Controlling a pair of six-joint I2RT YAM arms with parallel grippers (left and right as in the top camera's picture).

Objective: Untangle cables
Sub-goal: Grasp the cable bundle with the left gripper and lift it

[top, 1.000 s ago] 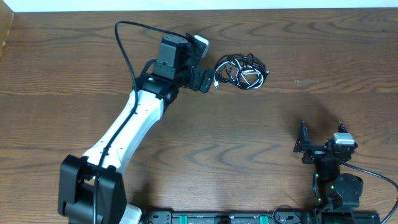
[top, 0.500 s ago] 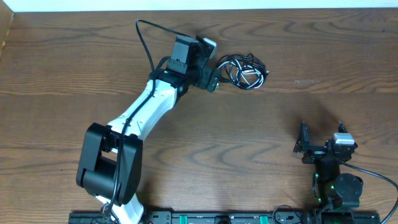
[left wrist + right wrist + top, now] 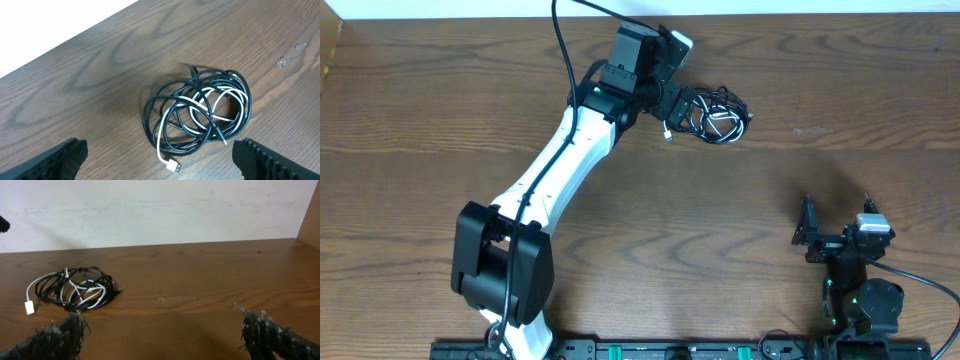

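Cables (image 3: pixel 197 112): tangled black-and-white coil

Item, my left arm (image 3: pixel 555 165): it was one long white link between black joint housings, with a thin black cable (image 3: pixel 557 30) attached. My right arm (image 3: pixel 855 280) was black, with a grey block (image 3: pixel 872 226) and green lights. My finger pads (image 3: pixel 55 160) were black and rough-textured.

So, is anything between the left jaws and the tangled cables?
Nothing visible. The open left jaws frame the tangled bundle of thin black and white cables, with only bare brown wooden table between.
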